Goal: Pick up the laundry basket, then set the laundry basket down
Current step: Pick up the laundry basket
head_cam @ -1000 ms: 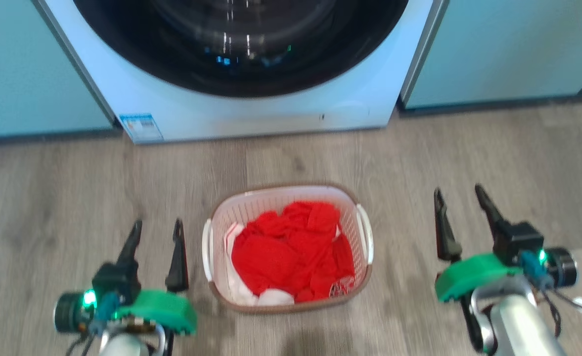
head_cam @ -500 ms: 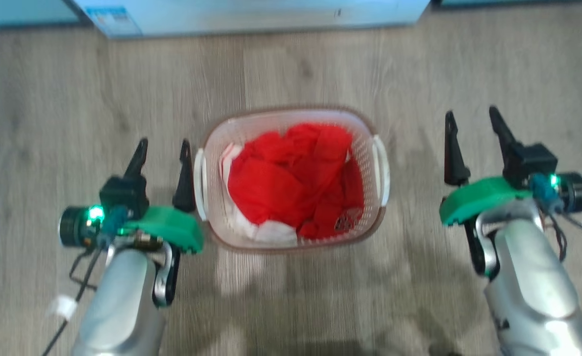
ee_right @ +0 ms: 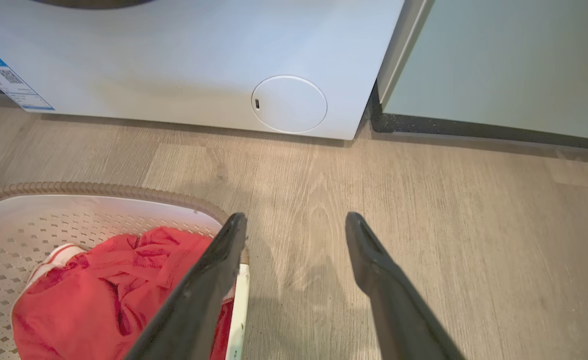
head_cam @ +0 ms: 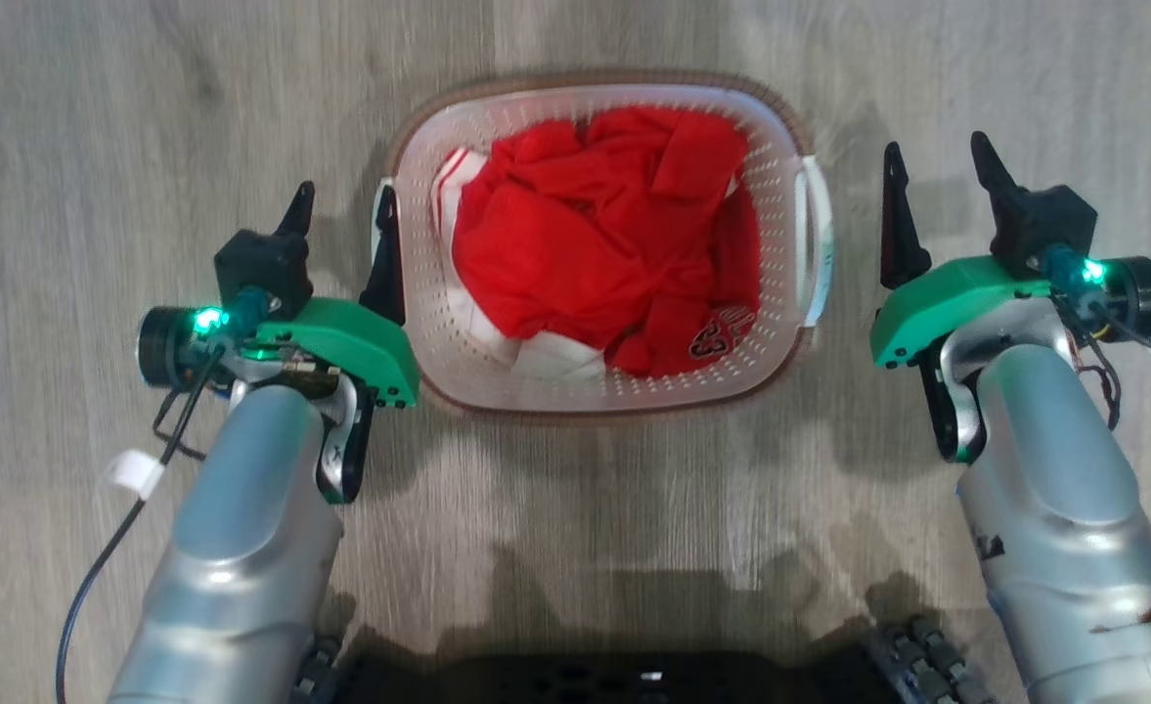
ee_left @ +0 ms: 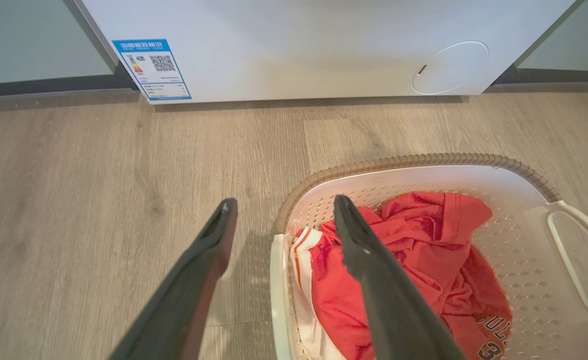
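A white washing machine (ee_right: 174,60) with a blue energy label (ee_left: 151,69) and a round service flap (ee_right: 289,104) stands on the wood-grain floor (ee_left: 74,175) between pale green cabinets (ee_right: 498,60).

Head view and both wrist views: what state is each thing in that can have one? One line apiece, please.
laundry basket: upright on the floor, not lifted, holding clothes
red clothing: crumpled inside the basket
left gripper: open, one finger either side of the basket's left rim, gripping nothing
right gripper: open, beside the basket's right side, gripping nothing
washer's round flap: shut
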Robot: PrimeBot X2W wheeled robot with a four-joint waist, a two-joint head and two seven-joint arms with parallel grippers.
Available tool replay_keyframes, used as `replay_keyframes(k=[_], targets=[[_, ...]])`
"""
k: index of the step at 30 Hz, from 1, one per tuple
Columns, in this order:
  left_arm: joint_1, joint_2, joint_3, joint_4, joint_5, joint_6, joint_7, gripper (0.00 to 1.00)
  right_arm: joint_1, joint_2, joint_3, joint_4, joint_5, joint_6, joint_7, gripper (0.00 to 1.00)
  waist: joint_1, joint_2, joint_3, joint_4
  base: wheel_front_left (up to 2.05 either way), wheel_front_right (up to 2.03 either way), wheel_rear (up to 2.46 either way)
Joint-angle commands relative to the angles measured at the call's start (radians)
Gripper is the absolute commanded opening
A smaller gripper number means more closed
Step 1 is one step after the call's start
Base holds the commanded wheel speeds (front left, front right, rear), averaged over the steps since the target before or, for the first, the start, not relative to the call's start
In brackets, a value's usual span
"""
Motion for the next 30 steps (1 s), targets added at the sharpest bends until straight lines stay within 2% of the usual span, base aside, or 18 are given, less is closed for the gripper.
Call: replay_keyframes(k=[1, 17, 30], targets=[[0.002, 0.018, 0.016, -0.003, -0.012, -0.002, -0.01, 1.0, 0.008, 0.002, 0.019, -0.006, -0.003, -0.002, -0.012, 1.0, -0.0002, 0.0, 0.036, 0.014, 0.0, 0.0, 0.0], [-0.089, 0.018, -0.119, 0.195, -0.102, -0.026, -0.01, 1.0, -0.052, 0.002, 0.048, 0.096, 0.0, -0.002, -0.012, 1.0, -0.0002, 0.0, 0.143, 0.037, 0.0, 0.0, 0.0], [-0.178, 0.018, -0.203, 0.27, -0.167, -0.008, -0.01, 1.0, -0.105, 0.002, 0.081, 0.161, 0.005, -0.002, -0.012, 1.0, -0.0002, 0.0, 0.227, 0.05, 0.0, 0.0, 0.0]])
